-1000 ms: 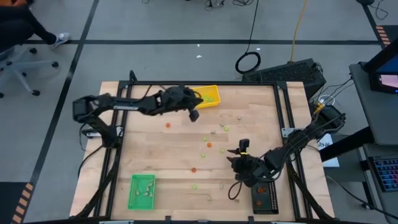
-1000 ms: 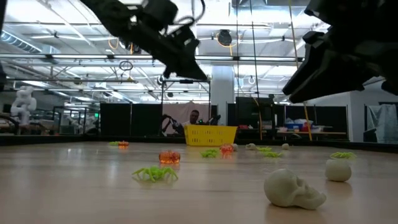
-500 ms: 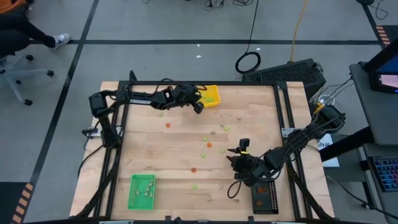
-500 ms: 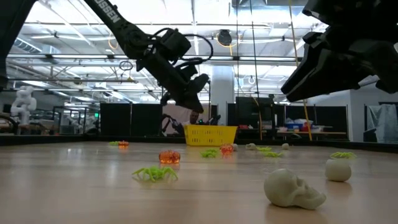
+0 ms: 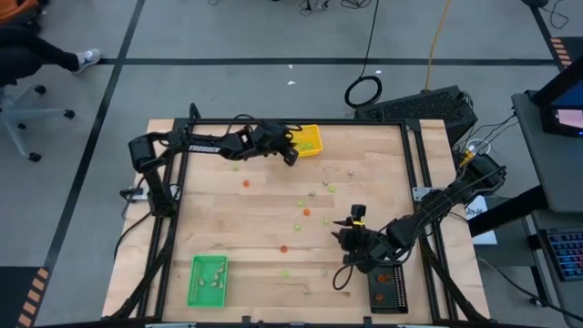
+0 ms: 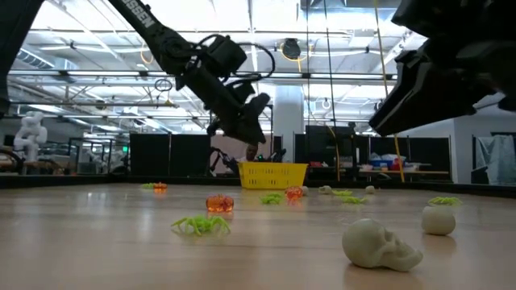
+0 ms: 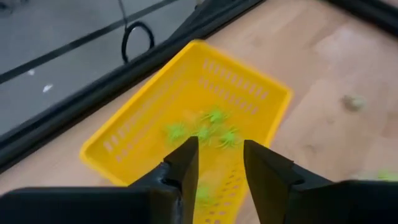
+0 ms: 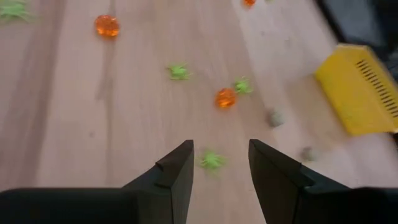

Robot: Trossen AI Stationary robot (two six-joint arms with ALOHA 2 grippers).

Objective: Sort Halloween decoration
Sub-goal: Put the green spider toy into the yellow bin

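Note:
Small orange, light green and pale beige pieces lie scattered on the wooden table, among them an orange piece (image 5: 307, 212), a green spider (image 5: 296, 226) and a beige skull (image 6: 379, 244). My left gripper (image 5: 290, 155) is open and empty, hovering over the near edge of the yellow tray (image 5: 310, 138). Several green spiders (image 7: 205, 132) lie in that tray. My right gripper (image 5: 352, 239) is open and empty above the table's right middle. Through its fingers (image 8: 221, 165) a green spider (image 8: 212, 160) shows on the wood below.
A green tray (image 5: 208, 280) holding a few pale pieces stands at the near left. A black tray (image 5: 390, 290) stands at the near right beside my right arm. A metal frame (image 5: 414, 155) runs along the table's sides. The middle left of the table has bare wood.
My left gripper has come down lower by the yellow tray, and now hangs over the tray's near edge. My right gripper has kept nearly still.

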